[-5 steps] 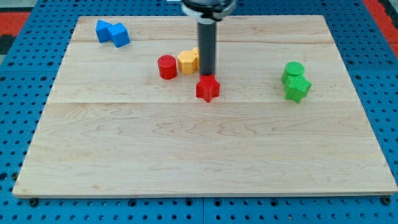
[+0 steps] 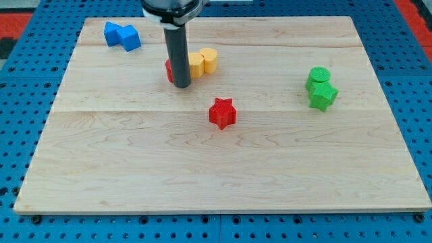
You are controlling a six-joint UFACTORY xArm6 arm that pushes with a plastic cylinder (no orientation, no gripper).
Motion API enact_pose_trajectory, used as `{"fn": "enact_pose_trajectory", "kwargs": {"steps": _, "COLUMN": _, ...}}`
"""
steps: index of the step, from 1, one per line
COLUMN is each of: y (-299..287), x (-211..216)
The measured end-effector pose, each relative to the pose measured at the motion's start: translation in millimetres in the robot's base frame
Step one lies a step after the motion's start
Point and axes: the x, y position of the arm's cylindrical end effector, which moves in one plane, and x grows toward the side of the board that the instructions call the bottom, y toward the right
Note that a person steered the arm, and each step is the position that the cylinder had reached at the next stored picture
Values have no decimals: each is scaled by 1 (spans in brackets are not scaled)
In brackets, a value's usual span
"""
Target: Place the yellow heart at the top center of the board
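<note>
Several small coloured blocks spread over a pale wooden board (image 2: 223, 169), resting on a blue pegboard tabletop (image 2: 27, 128). No claw on this arm, only a straight dark rod coming down from the view's top, so no open or closed state to tell. My tip (image 2: 181, 86) planted on the board at the view's upper middle, directly in front of a red block (image 2: 169, 69), shape mostly hidden behind the rod. Just to the view's right, touching or nearly touching the rod: yellow heart (image 2: 208, 61) beside a yellow-orange block (image 2: 195, 64). Below and right of the tip, well apart: red star (image 2: 222, 113). At the view's upper left corner: blue block (image 2: 122, 35), angular. At the view's right: two green blocks (image 2: 320, 88) pressed together.
</note>
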Motion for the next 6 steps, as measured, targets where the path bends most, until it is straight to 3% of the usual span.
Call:
{"fn": "enact_pose_trajectory", "kwargs": {"steps": 3, "y": 94, "x": -98}}
{"fn": "enact_pose_trajectory", "kwargs": {"steps": 4, "y": 127, "x": -101}}
{"fn": "enact_pose_trajectory", "kwargs": {"steps": 5, "y": 101, "x": -120}}
{"fn": "enact_pose_trajectory", "kwargs": {"steps": 6, "y": 107, "x": -98}}
